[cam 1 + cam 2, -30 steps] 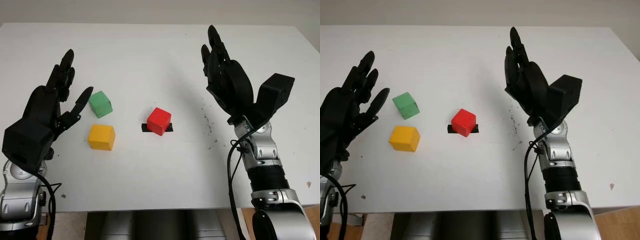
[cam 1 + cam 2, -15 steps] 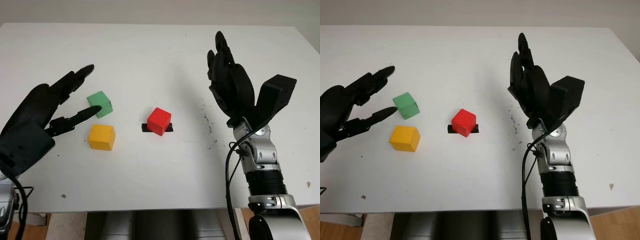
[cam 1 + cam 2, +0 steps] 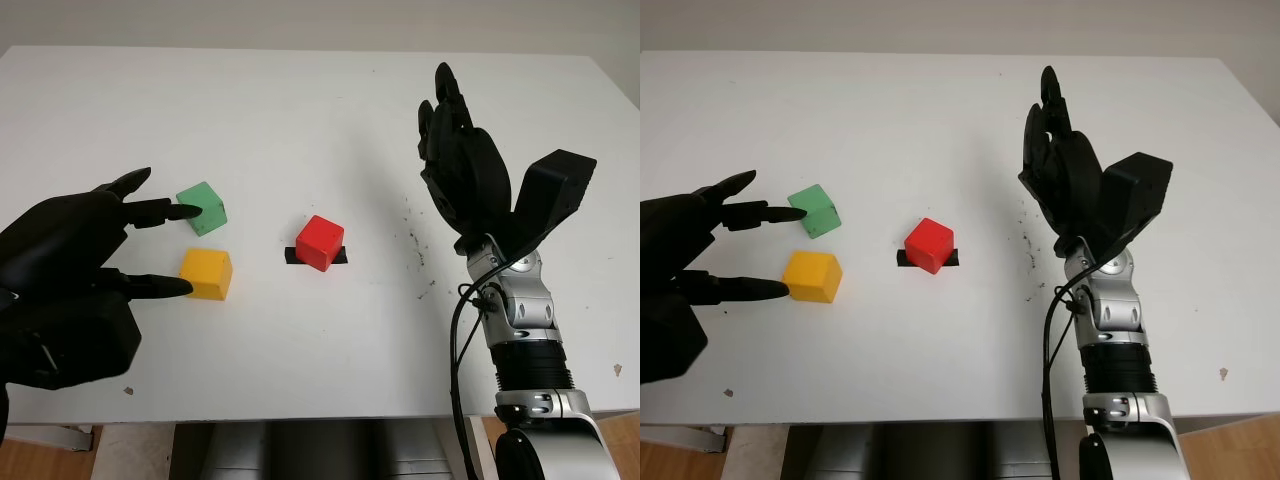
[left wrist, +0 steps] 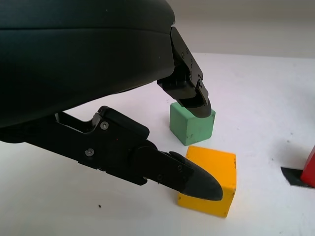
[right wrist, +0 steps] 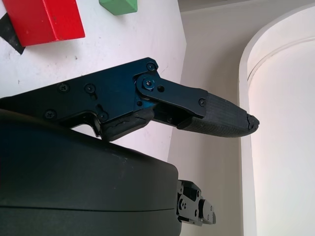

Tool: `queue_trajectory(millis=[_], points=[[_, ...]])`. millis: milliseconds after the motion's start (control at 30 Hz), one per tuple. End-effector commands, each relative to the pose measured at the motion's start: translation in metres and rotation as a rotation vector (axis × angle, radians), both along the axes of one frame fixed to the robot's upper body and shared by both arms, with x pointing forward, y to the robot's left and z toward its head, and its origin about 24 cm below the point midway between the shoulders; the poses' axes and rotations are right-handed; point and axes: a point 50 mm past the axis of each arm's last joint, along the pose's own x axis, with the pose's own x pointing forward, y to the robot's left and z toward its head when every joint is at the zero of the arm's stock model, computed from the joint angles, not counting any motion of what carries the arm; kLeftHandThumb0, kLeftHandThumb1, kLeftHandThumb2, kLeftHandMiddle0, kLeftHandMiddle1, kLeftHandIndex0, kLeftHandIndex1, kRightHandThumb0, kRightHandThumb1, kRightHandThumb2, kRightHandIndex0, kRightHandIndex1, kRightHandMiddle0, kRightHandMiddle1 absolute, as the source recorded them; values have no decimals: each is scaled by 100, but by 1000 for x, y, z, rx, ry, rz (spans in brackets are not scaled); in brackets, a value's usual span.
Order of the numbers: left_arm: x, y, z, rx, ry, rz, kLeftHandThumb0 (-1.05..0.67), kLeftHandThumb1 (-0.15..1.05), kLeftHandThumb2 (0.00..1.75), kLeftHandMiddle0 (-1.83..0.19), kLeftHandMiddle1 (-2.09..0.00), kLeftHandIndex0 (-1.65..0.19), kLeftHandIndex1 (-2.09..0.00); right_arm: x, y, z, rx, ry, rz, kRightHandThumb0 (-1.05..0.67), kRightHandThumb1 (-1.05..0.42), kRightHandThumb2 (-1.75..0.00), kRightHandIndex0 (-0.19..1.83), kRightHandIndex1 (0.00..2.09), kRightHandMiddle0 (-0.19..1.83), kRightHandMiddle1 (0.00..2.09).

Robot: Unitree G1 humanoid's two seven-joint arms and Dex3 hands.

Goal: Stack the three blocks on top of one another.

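Note:
Three blocks lie apart on the white table. The green block sits to the left, the yellow block just in front of it. The red block stands in the middle. My left hand is open at the lower left, reaching rightward. One fingertip is at the green block's left side. The thumb tip is at the yellow block's left face, with nothing grasped. My right hand is open and raised over the table's right side, away from the blocks.
A black tape patch lies under the red block. Dark specks mark the table between the red block and the right arm. The table's front edge runs close to both arms.
My left hand has turned over and dropped lower, its fingers swinging to point right at the green and yellow blocks. The right hand has barely shifted. No block has moved.

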Motion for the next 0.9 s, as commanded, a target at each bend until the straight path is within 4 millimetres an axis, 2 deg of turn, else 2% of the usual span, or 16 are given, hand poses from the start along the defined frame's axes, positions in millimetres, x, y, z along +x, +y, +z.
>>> queue_trajectory(millis=[0,367,867], points=[[-1,-3,-3,31,16,-14,-67,90,4,9,-2,-57,-19,-2,1,2,9,-11,0,-75,-105,-73,-19,0,-19,0],[8,-5,-13,53,64,-38,-75,93,6,19,-2,-48,-14,-2,1,2,11,-3,1,-76,-105,-71,-19,0,-19,0],[19,-11,-24,72,63,-29,-78,94,6,19,0,-44,-9,-1,3,3,1,-16,1,-77,-105,-68,-19,0,-19,0]])
